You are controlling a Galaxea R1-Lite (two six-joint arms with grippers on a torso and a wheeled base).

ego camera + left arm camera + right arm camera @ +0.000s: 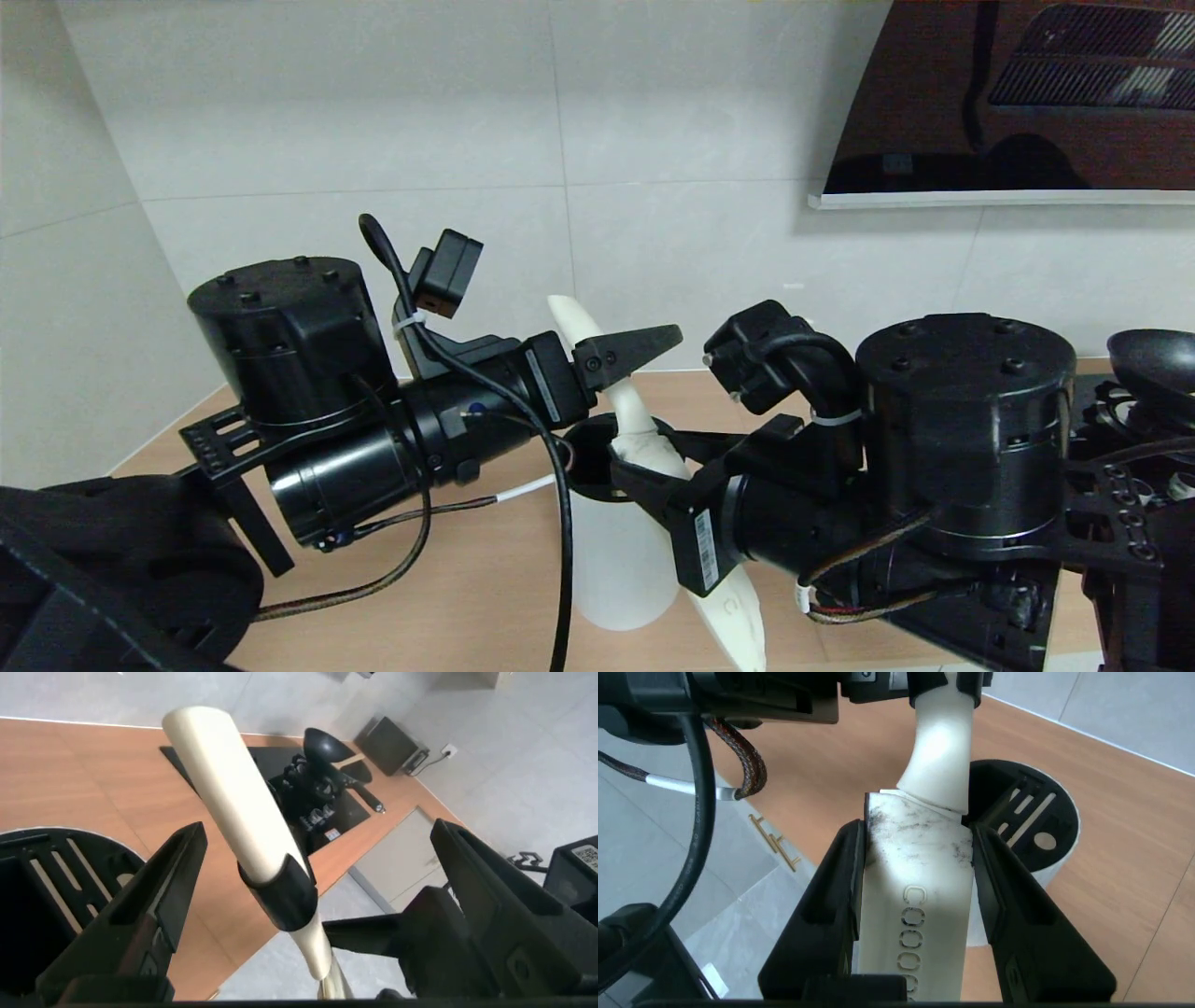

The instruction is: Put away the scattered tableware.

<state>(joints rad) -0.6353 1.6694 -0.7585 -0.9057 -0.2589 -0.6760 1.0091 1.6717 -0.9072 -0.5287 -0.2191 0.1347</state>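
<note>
Spatula (627,401) over holder (621,560) — (on counter (467,597)).

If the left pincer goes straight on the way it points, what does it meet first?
Probably the handle of the white spatula, which crosses the gap of the open left pincer; the right pincer grips its blade end. Depth is hard to judge.

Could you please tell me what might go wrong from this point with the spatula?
The right gripper pinches the white spatula tilted over the utensil holder; lowered so, it may catch the slotted lid. The left gripper, jaws open round the handle, could knock it.
</note>
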